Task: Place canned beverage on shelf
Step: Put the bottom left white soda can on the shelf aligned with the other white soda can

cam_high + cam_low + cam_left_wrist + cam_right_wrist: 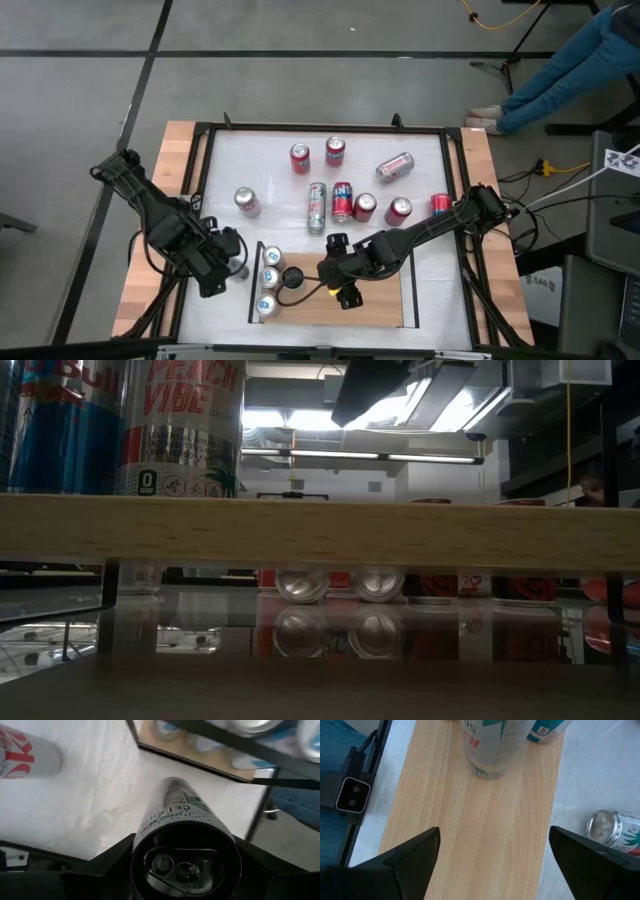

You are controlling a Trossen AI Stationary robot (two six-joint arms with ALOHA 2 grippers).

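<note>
The left gripper [232,262] sits just left of the shelf [370,305], over the white table [420,160], and it is closed on a can [182,827]. The left wrist view shows that can lying lengthwise between the dark fingers [107,865], its pull-tab end towards the camera and its other end pointing at the shelf's near black rail [235,745]. The shelf itself lies at the near edge of the table, between the two arms.

Three cans [268,280] stand in a row along the shelf's left end, close beside the held can. In the low view two of them, a blue one [60,425] and a pale one [180,425], rise above the wooden edge.

The right gripper [335,275] hangs over the middle of the shelf with its fingers [412,857] spread wide and nothing between them, only bare wood below.

Farther back on the table several red cans [352,205] stand in a loose group, with a silver can [247,201] to the left and four more cans [317,207] lying on their sides. A person's legs [560,70] in blue trousers show on the floor beyond the far right corner.
</note>
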